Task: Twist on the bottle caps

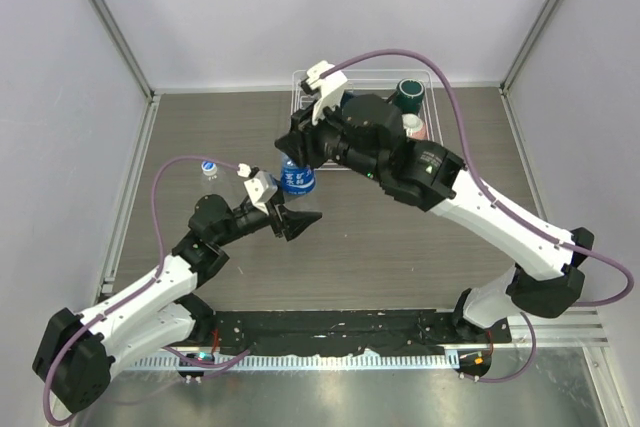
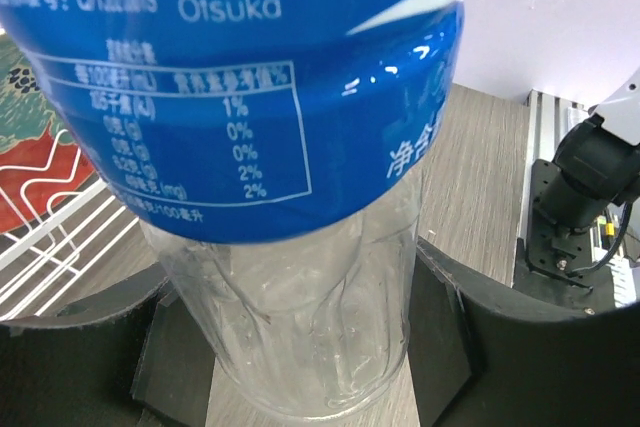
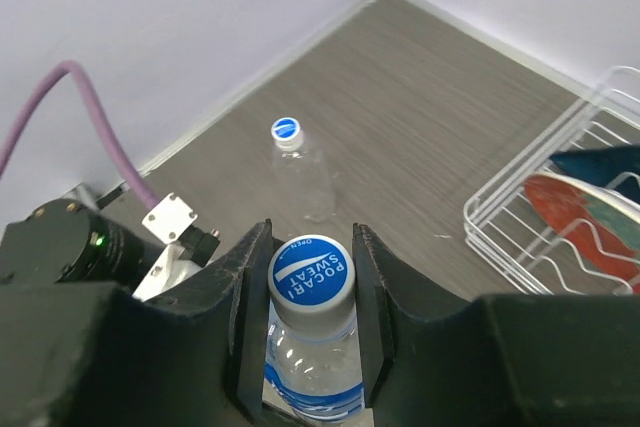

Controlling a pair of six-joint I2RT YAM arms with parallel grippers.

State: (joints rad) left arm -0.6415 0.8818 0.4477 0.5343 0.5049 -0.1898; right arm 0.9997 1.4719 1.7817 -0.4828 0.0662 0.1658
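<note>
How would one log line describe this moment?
left gripper: holds blue-labelled clear plastic bottle | right gripper: shut on its round blue cap | plain clear bottle: capped, standing apart

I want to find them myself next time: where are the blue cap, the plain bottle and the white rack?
blue cap (image 3: 311, 271), right wrist view, on its printed top.
plain bottle (image 3: 305, 182), right wrist view, on its clear body.
white rack (image 3: 505, 247), right wrist view, on its near corner wires.
</note>
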